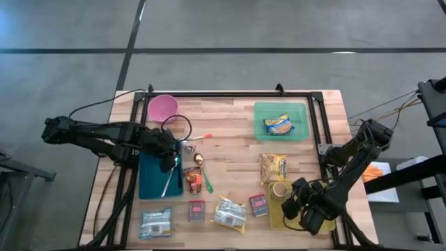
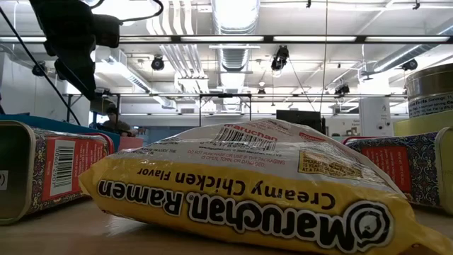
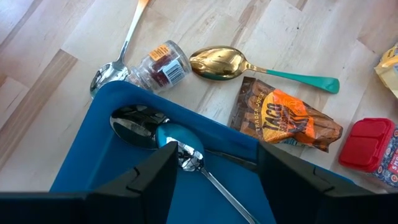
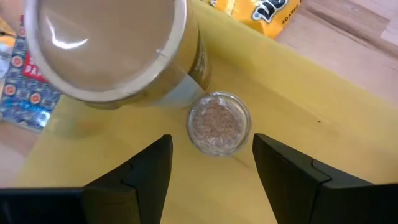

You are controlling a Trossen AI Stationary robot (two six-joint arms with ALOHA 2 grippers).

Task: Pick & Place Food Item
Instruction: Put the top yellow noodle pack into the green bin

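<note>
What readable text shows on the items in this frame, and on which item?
"Maruchan Ramen Creamy Chicken Flavor": yellow ramen packet, low view.
"Maruchan": the same packet's upper face.
"TACO": orange and brown pouch, left wrist view.
Spice jar label, red tins' barcode and the packet's fine print: too small to read.

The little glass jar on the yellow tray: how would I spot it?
Find the yellow tray at the table's near right corner, under the right arm's end effector. Two things stand on it: a tall can and, right beside it, the small jar. The jar is low, clear glass, filled with brownish grains.
</note>
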